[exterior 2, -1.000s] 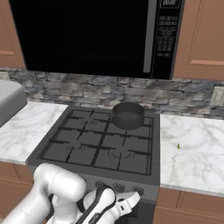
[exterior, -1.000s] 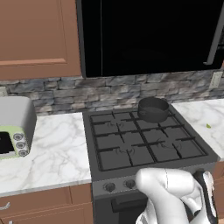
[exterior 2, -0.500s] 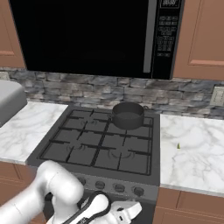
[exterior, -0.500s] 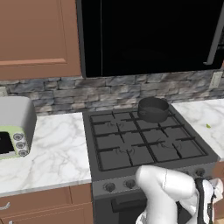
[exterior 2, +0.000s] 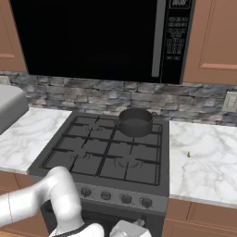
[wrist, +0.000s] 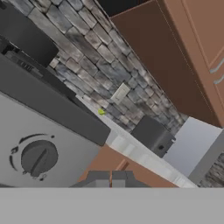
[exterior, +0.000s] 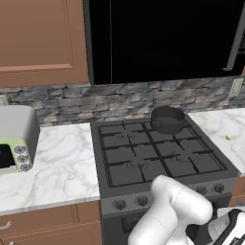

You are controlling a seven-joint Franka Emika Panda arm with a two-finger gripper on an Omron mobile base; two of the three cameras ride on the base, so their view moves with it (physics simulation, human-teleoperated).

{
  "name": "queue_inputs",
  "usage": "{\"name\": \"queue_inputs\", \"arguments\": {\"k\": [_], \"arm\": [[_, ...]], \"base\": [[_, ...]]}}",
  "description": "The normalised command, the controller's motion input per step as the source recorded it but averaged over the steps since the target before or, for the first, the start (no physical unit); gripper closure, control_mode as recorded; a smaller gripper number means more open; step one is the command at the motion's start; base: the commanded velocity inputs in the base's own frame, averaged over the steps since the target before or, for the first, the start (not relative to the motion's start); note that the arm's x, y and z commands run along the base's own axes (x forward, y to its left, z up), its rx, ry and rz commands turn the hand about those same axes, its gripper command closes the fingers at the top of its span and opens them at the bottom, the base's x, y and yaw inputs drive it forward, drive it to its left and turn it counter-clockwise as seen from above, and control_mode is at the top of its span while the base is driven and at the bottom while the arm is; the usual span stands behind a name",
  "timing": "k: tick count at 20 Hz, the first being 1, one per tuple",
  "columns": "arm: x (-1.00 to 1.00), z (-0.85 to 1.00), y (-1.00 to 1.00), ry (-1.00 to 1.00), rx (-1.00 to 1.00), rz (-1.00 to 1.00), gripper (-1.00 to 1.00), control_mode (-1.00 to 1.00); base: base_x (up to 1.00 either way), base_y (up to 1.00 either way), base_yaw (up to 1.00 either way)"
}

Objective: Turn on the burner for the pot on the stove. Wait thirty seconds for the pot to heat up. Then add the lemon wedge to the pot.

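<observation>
Low in front of the stove [exterior 2: 115, 152], below the knob row, the gripper [wrist: 111, 178] has its jaws closed together with nothing between them. In the hand view a knob [wrist: 38, 157] sits up and to the left of the fingertips, well clear of them; no contact exists.

The step in hand appears to be turning on the burner under the pot [exterior 2: 135, 122]. The pot stands on the rear right grate, far above and beyond the gripper. Judged from the layout, one of the right-end knobs [exterior 2: 146, 202] governs that burner; which one cannot be confirmed. To do this well, the jaws need to open first, then align square with the knob face, straddle its raised bar, close firmly and rotate without slipping.

The lemon wedge [exterior 2: 188, 154] lies on the counter [exterior 2: 203, 162] to the right of the stove, apart from the pot and well above the gripper.

Clearance: the stove front panel is close ahead, and the counter edge overhangs cabinet fronts to the right. Open room lies behind and below the hand. The arm's elbow [exterior: 179, 206] crowds the panel, so keep wrist moves small.
</observation>
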Motion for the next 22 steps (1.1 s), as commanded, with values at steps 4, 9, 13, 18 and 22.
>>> {"name": "queue_inputs", "arguments": {"k": [4, 9, 13, 18, 22], "arm": [[-0.02, 0.0, 0.0, 0.0, 0.0, 0.0, 1.0, -1.0], [0.0, 0.0, 0.0, 0.0, 0.0, 0.0, 1.0, -1.0], [0.0, 0.0, 0.0, 0.0, 0.0, 0.0, 1.0, -1.0], [0.0, 0.0, 0.0, 0.0, 0.0, 0.0, 1.0, -1.0], [0.0, 0.0, 0.0, 0.0, 0.0, 0.0, 1.0, -1.0]], "base": [[0.0, 0.0, 0.0], [0.0, 0.0, 0.0], [0.0, 0.0, 0.0], [0.0, 0.0, 0.0], [0.0, 0.0, 0.0]]}}
